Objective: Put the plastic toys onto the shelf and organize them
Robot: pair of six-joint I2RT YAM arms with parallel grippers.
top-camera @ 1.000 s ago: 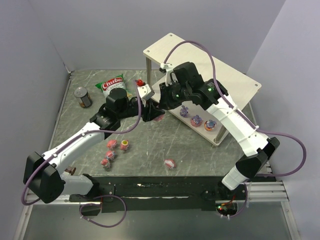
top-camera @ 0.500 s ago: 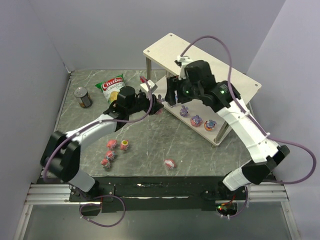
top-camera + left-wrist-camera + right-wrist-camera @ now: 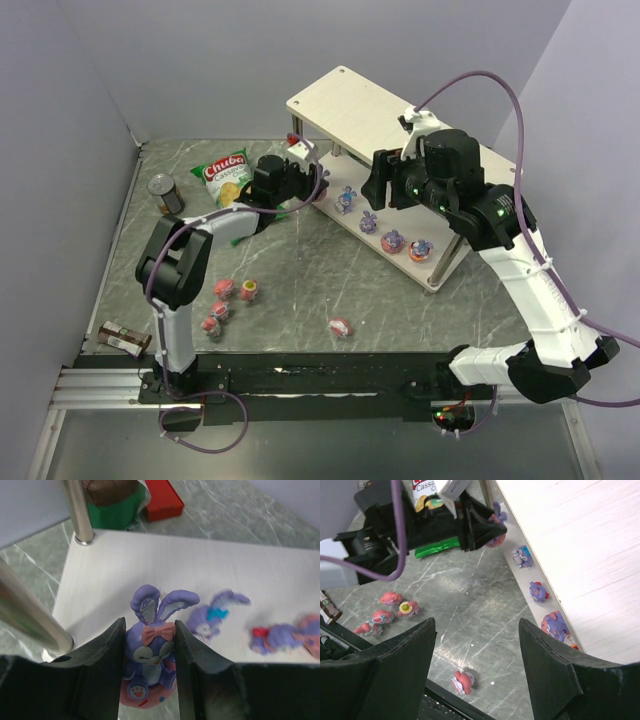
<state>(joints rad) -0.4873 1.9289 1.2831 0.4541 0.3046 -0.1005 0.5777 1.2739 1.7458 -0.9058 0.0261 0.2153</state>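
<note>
Between closed left fingers (image 3: 107, 665), gripped upright: purple bunny toy (image 3: 150, 652), at the front edge of the shelf (image 3: 210, 570), lower board, near other bunnies (image 3: 215, 617). Better set flat, clear of corner post (image 3: 30, 620), before letting go. Missing from left wrist view, shown elsewhere: loose pink toys (image 3: 225, 290) on the bench (image 3: 400, 300), right fingers (image 3: 555, 680) spread wide, empty.

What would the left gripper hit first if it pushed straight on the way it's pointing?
Probably the shelf's bare lower board, just beyond the purple bunny clamped in the left gripper. The metal post and the lying bunny sit off to either side; depth is unclear.
</note>
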